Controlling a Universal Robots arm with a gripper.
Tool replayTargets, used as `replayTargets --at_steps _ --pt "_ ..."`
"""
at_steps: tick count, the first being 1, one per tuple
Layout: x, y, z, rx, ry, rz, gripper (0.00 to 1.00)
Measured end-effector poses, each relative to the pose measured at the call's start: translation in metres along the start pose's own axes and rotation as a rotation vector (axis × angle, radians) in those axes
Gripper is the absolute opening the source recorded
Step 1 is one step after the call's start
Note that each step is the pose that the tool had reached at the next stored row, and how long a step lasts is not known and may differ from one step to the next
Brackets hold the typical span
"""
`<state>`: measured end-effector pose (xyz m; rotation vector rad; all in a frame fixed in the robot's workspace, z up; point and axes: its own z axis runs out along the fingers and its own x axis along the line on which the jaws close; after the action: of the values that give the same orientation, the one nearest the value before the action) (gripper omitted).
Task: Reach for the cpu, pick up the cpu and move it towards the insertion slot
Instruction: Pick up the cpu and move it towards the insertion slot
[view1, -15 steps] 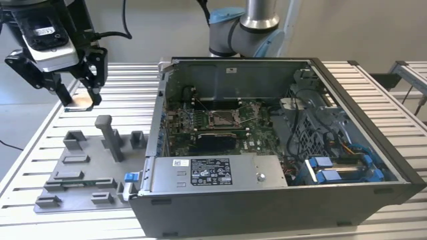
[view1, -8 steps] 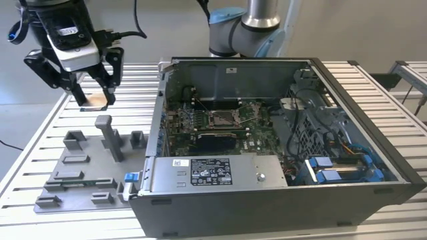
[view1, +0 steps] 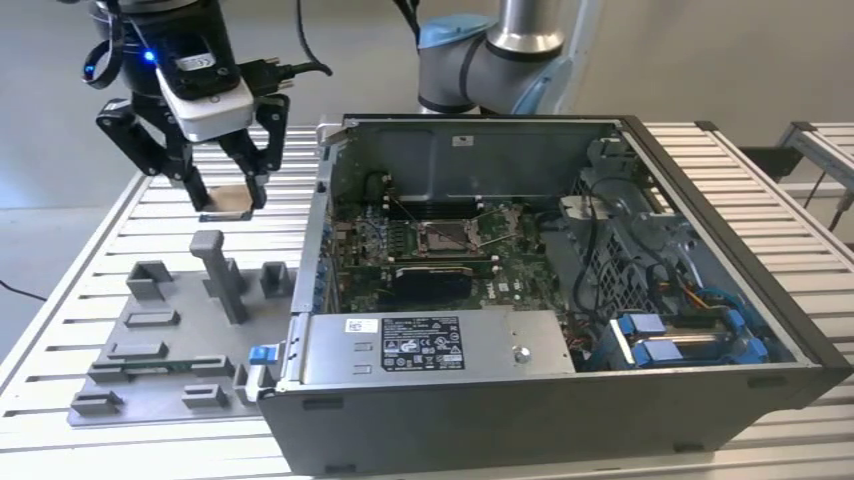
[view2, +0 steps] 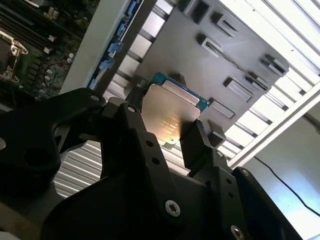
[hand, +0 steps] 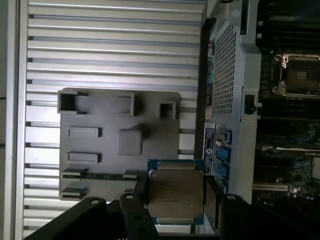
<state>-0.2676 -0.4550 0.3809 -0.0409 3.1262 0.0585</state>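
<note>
Slatted metal table (view1: 134, 225), pale wall behind. Grey fixture plate (view1: 174, 345) with upright blocks sits near the table's front edge at the exterior view's left; open computer case (view1: 561, 400) just beside it, toward the exterior view's right. Gripper (view1: 227, 200) hangs above the table behind the fixture plate, well apart from the case interior. Jaws clenched on the cpu (view1: 228, 200), one finger on each of two opposite edges. Cpu clear of the table, lifted; both wrist views show its pale metal face with a green rim (view2: 170, 112) (hand: 175, 192), fixture plate beneath. Slot (view1: 445, 236) lies inside the case on the green board (view1: 380, 245), shiny frame, dark centre, nothing seated in it.
</note>
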Motion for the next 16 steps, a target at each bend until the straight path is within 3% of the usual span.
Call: replayTargets --at_steps 16 --pt "-0.064 -0.0017 0.0009 0.0001 0.0001 0.0 0.0"
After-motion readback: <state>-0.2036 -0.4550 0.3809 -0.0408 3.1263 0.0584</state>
